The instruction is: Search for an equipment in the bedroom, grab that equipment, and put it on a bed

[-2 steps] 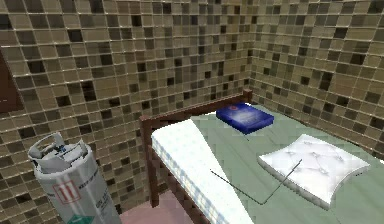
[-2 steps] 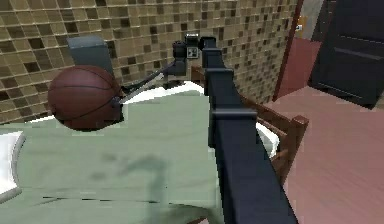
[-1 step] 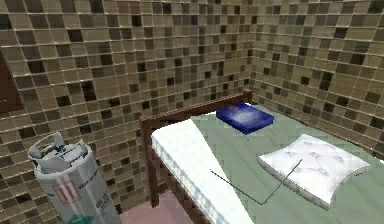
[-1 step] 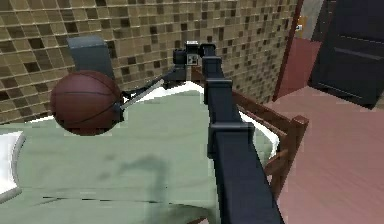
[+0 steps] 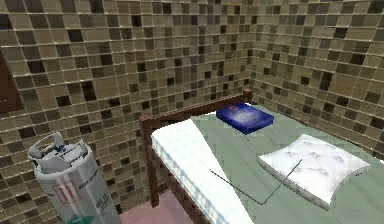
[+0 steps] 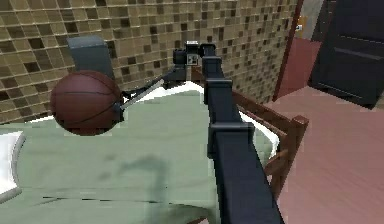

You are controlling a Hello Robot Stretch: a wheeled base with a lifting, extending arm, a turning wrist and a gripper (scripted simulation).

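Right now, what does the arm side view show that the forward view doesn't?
Arm side view: a basketball at the claw, the arm and a dark door. Forward view: a blue book lying on the bed and a grey canister on the floor beside it. Both: the green bed and the tiled wall.

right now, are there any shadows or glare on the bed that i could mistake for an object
arm side view: a soft grey shadow lies on the bed, on its green cover below the basketball and left of the arm; it is only shadow, not an object. forward view: the bed is evenly lit, the white sheet along the bed's left side is the brightest patch, and there is no glare.
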